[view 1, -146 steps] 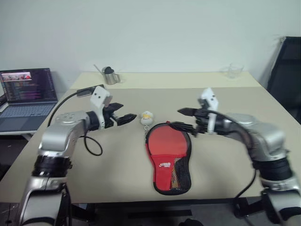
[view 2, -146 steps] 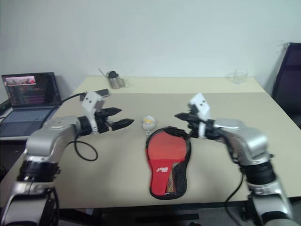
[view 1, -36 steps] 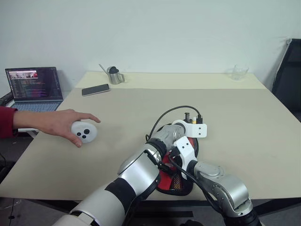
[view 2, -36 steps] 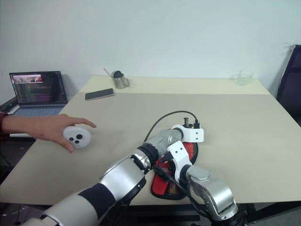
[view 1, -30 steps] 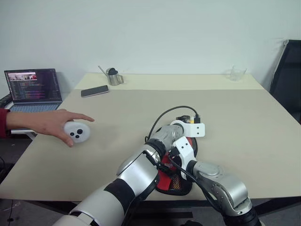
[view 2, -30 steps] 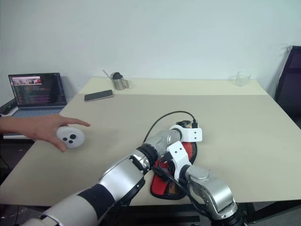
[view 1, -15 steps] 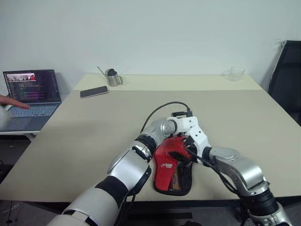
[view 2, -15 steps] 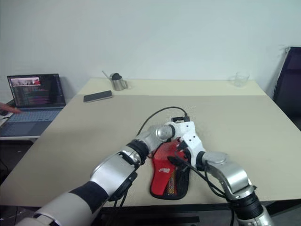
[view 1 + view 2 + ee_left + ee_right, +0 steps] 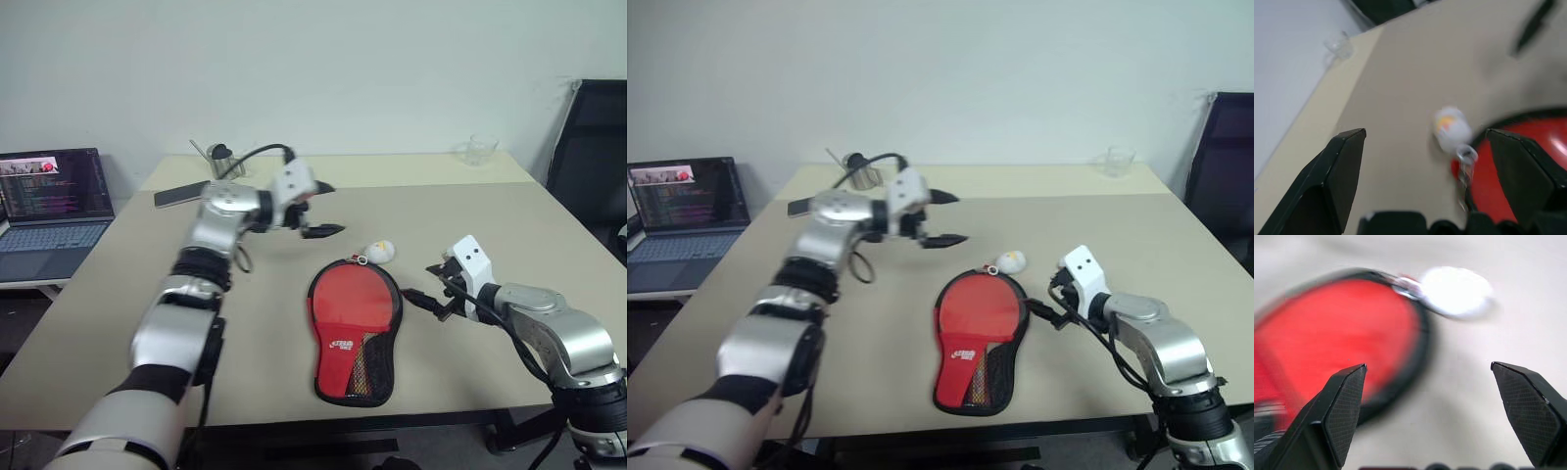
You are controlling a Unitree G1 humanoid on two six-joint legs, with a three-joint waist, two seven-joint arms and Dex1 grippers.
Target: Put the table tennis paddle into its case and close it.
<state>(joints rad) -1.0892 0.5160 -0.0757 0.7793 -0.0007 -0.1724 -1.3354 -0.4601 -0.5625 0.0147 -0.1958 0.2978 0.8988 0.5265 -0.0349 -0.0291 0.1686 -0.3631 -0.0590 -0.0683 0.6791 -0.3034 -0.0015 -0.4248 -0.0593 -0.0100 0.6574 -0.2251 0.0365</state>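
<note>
The case point(image 9: 353, 328) lies flat on the table point(image 9: 490, 215), red side up, with the white logo and the mesh pocket toward me. Its white-yellow charm point(image 9: 380, 251) rests on the table at its round far end. The table tennis paddle is hidden. My left gripper point(image 9: 323, 208) hangs open above the table, beyond and left of the case, holding nothing. My right gripper point(image 9: 428, 284) stands open and empty just right of the case's round end, apart from it. The wrist views show the charm point(image 9: 1451, 129) and the red case point(image 9: 1337, 342) between the open fingers.
A laptop point(image 9: 54, 201) stands off the table's left side. A phone point(image 9: 176, 194) and a metal cup point(image 9: 220, 157) sit at the back left, a clear glass point(image 9: 477, 149) at the back right. A black chair point(image 9: 588, 147) stands to the right.
Both grippers have come off the case: the left rose and swung away to the left, the right drew off to the right. The person's hand at the left is gone.
</note>
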